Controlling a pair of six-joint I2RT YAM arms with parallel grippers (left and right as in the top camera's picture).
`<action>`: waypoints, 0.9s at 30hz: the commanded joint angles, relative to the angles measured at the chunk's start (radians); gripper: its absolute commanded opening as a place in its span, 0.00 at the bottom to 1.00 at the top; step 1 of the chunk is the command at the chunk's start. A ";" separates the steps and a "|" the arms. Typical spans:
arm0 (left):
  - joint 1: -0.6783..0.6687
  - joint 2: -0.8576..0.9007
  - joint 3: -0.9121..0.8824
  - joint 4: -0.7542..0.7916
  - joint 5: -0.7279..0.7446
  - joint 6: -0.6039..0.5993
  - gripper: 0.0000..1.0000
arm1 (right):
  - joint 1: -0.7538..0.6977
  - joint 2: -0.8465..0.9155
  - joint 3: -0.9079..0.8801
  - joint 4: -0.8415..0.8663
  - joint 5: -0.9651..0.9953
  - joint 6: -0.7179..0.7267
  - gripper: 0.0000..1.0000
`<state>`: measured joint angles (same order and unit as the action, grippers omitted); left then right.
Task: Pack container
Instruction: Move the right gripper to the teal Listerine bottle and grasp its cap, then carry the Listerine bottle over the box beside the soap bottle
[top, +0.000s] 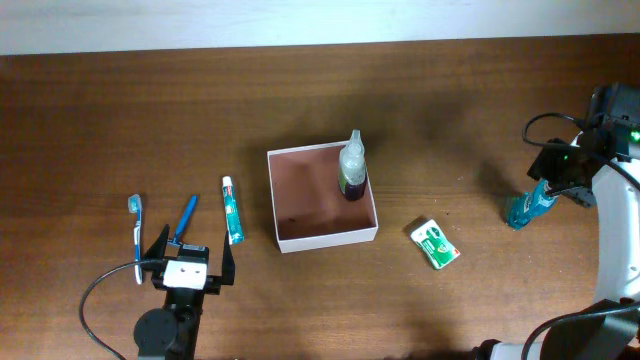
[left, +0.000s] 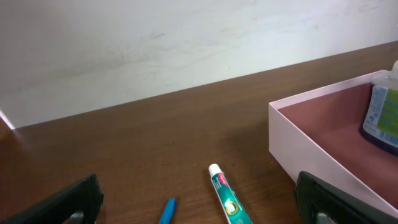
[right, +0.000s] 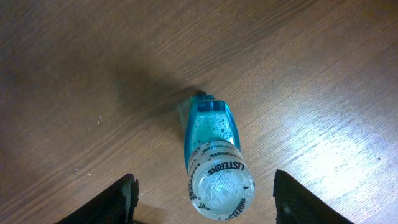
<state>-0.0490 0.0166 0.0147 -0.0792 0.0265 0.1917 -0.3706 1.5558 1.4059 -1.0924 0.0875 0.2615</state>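
Wooden table bears the container; left of it toothpaste, blue stick, toothbrush; right of it green packet, mouthwash bottle.

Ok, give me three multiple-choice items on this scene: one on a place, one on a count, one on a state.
1. The green packet lies: A in the container; B on the table, right of it; C in a gripper.
2. Things inside the container: A none; B one; C three.
3. Around the mouthwash bottle, the right gripper is: A shut; B open, fingers clear; C absent.
Key: B, bare wood surrounds it; B, one dark bottle stands there; B, gaps flank the cap.
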 joint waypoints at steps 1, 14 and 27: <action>0.006 -0.003 -0.006 0.000 0.011 0.016 0.99 | -0.003 0.005 -0.008 0.008 0.025 -0.003 0.63; 0.006 -0.003 -0.006 0.000 0.011 0.016 0.99 | -0.032 0.032 -0.017 0.016 0.023 0.008 0.63; 0.006 -0.003 -0.006 0.000 0.011 0.016 0.99 | -0.032 0.066 -0.017 0.019 0.012 0.008 0.43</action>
<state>-0.0490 0.0166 0.0147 -0.0788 0.0265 0.1917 -0.3943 1.6161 1.4021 -1.0756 0.0956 0.2638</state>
